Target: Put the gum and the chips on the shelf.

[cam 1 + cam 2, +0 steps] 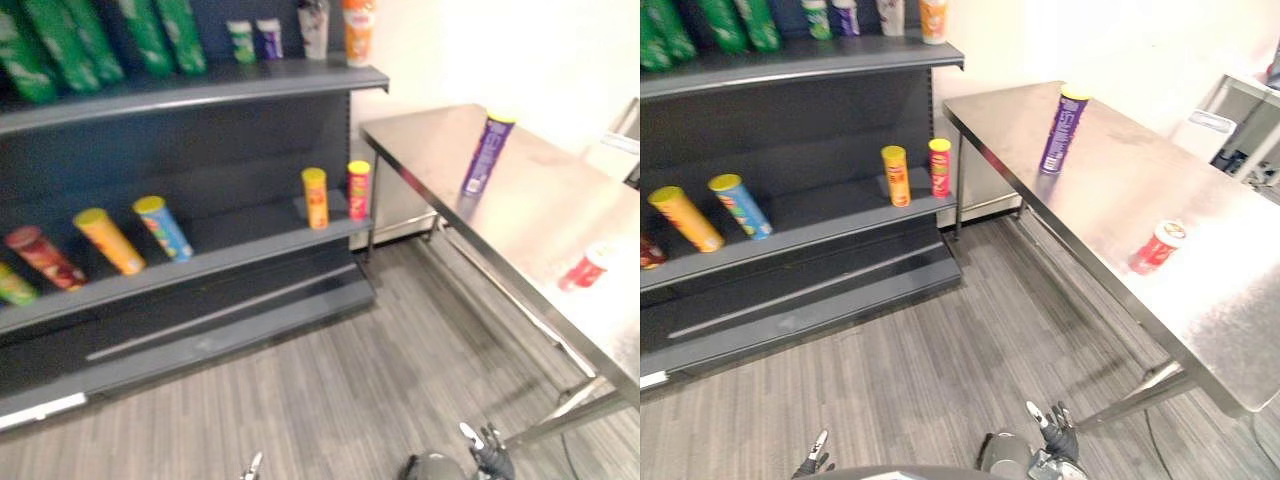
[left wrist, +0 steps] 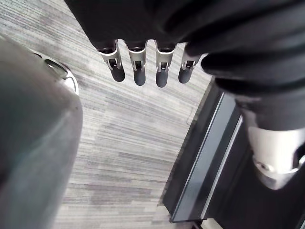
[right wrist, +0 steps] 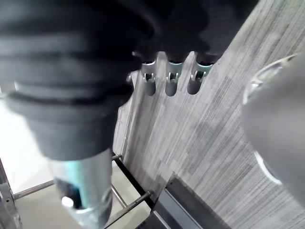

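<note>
A tall purple chips can [image 1: 487,153] with a yellow lid stands upright near the far end of the steel table [image 1: 1110,190]. Closer to me, a small red container [image 1: 1156,247] stands upright on the same table. The dark grey shelf [image 1: 250,235] stands to the left across the floor. Low at the front hang both hands, far from the table's things. My left hand [image 2: 138,67] is open over the floor, holding nothing. My right hand [image 3: 171,78] is open too and holds nothing.
On the middle shelf board, two short cans [image 1: 315,198] stand upright at the right end, and several similar cans [image 1: 162,227] stand further left. Green packs [image 1: 60,40] and small bottles [image 1: 255,40] fill the top board. Grey plank floor [image 1: 940,360] separates shelf and table.
</note>
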